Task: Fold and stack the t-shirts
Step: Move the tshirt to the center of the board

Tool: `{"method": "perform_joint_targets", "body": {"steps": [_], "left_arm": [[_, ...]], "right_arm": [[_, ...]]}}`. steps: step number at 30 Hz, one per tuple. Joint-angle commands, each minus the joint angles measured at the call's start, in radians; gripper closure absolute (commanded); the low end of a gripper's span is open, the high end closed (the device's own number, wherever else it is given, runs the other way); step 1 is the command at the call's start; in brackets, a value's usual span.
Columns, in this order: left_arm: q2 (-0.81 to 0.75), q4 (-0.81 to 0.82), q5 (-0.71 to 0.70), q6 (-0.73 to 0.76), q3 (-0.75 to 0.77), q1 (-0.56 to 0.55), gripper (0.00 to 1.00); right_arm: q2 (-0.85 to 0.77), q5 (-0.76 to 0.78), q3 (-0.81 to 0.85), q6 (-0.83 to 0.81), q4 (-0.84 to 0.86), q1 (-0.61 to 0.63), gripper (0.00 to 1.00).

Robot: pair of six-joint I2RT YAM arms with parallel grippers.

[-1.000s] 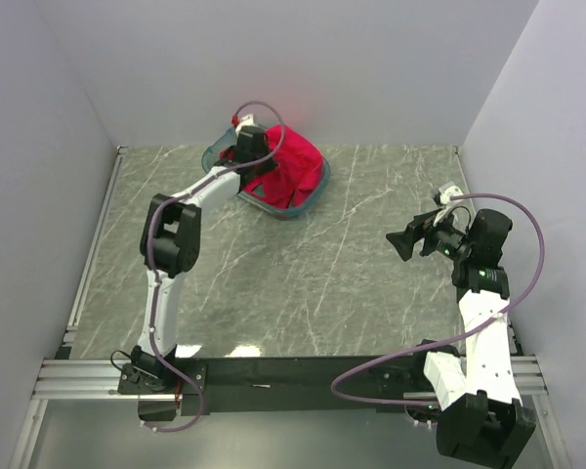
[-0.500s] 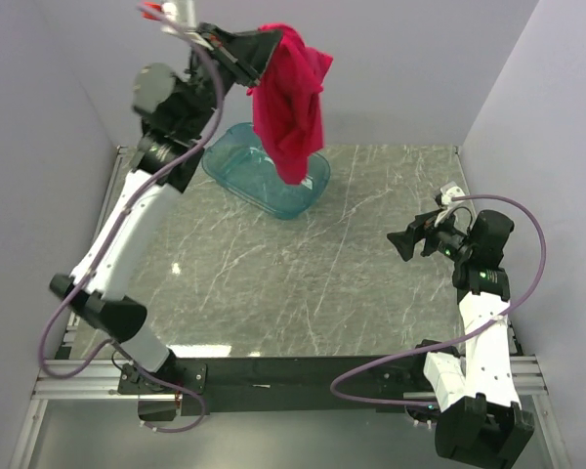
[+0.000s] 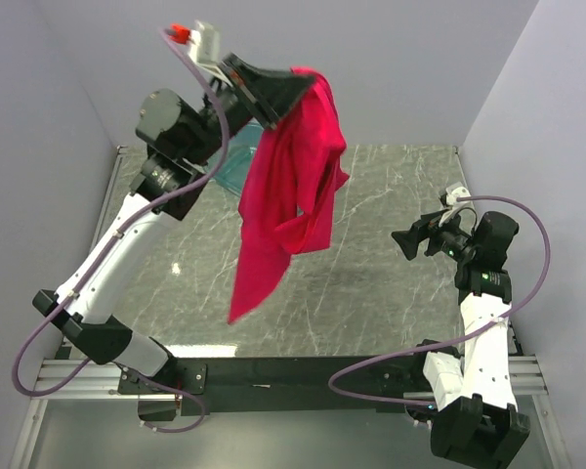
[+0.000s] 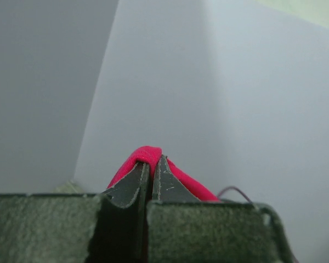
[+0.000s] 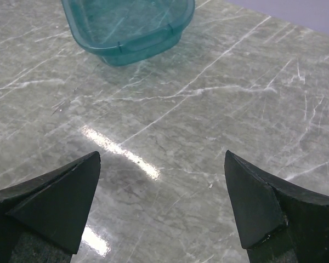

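A bright red t-shirt [image 3: 288, 191] hangs in the air over the middle of the table, its lower end dangling toward the front. My left gripper [image 3: 291, 83] is raised high and shut on the top of the t-shirt [image 4: 145, 158]; the left wrist view shows red cloth pinched between the closed tips [image 4: 152, 164]. My right gripper [image 3: 403, 240] hovers low at the right side of the table, open, with nothing between its fingers [image 5: 55, 200].
A teal translucent basin [image 5: 126, 24] stands at the back of the grey marble table [image 3: 371, 293], mostly hidden behind the left arm and the cloth in the top view [image 3: 230, 156]. White walls close the left, back and right sides.
My left gripper has lifted the t-shirt out of the basin, then swung it forward and to the right, so the cloth now hangs lower over the table. The right arm has barely moved.
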Motion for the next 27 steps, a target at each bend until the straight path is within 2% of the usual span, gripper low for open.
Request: {"method": "perform_joint_targets", "body": {"steps": [1,8,14,27], "left_arm": [[-0.088,0.035,0.103,0.03,-0.064,-0.041,0.99],[-0.218,0.027,0.092,0.092,-0.374,-0.087,0.99],[-0.283,0.009,0.065,0.106,-0.566,-0.088,0.99],[-0.25,0.026,0.019,0.132,-0.775,-0.09,0.99]], "right_arm": [[-0.013,0.006,-0.009,-0.009,0.022,-0.011,0.0],[-0.01,0.012,-0.011,-0.012,0.022,-0.016,0.0],[0.001,0.012,-0.009,-0.015,0.016,-0.018,0.0],[0.03,0.018,-0.006,-0.027,0.007,-0.021,0.0]]}}
